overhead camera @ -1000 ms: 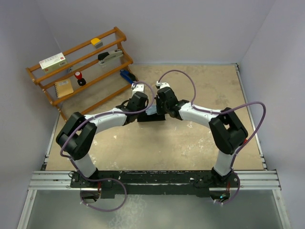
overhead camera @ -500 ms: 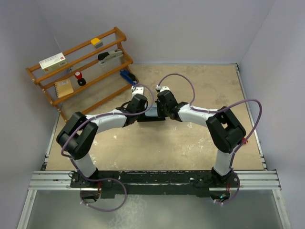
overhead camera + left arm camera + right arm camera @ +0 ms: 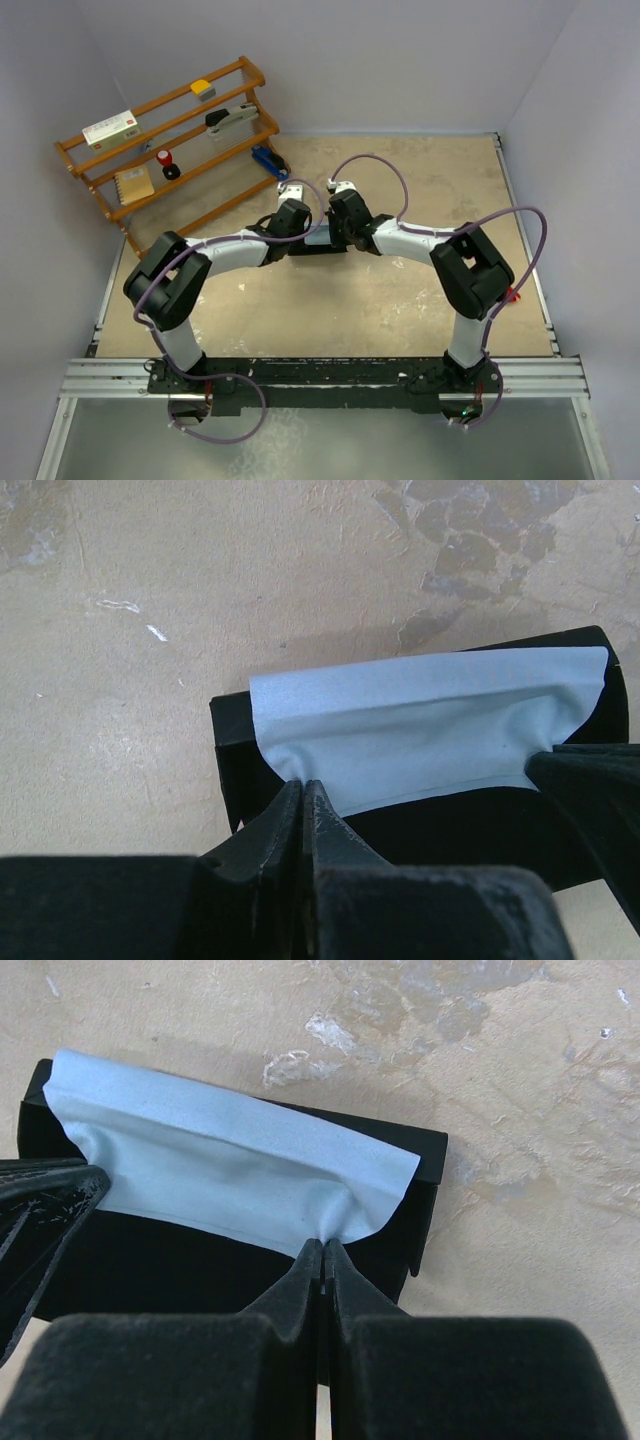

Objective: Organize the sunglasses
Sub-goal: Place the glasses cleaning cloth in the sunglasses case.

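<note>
The sunglasses show in no view, so where they lie cannot be told. A pale blue cloth drapes over the long black case, which sits on the table between the two arms. The left gripper is clenched on one end of the cloth's edge. The right gripper pinches the opposite end, and the cloth puckers at both grips.

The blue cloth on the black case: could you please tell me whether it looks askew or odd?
The pale blue cloth is not flat: it puckers at two corners, where the left pincer and right pincer pinch it over the black case.
</note>
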`<control>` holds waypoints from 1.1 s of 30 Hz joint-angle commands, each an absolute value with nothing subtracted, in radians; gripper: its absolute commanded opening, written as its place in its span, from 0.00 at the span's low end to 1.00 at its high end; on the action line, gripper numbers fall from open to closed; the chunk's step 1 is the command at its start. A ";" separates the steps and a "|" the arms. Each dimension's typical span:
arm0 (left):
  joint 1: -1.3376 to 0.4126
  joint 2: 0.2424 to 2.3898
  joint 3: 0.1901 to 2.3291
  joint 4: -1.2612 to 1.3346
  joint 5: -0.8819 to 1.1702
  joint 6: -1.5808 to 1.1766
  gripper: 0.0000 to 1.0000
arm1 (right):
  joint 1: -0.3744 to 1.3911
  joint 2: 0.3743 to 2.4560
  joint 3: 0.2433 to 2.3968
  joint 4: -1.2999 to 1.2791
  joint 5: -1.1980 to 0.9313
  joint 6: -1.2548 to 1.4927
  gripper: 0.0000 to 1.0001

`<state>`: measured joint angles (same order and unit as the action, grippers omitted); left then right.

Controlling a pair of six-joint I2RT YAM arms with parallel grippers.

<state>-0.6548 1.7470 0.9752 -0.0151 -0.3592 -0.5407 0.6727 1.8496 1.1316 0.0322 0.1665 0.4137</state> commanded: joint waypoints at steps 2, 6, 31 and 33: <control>-0.645 1.755 0.991 0.027 -0.365 -0.552 0.00 | 0.668 1.863 1.151 0.063 0.199 0.388 0.00; -0.640 1.757 0.997 0.028 -0.368 -0.549 0.00 | 0.667 1.873 1.153 0.065 0.201 0.388 0.00; -0.626 1.791 1.007 0.054 -0.338 -0.553 0.00 | 0.655 1.913 1.185 0.071 0.227 0.376 0.00; -0.626 1.793 1.009 0.053 -0.337 -0.553 0.00 | 0.654 1.916 1.187 0.071 0.227 0.374 0.00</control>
<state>-0.6357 1.7878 0.9760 0.0154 -0.3412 -0.5404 0.6636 1.9125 1.1461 0.0643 0.1925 0.3923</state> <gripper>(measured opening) 0.003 0.005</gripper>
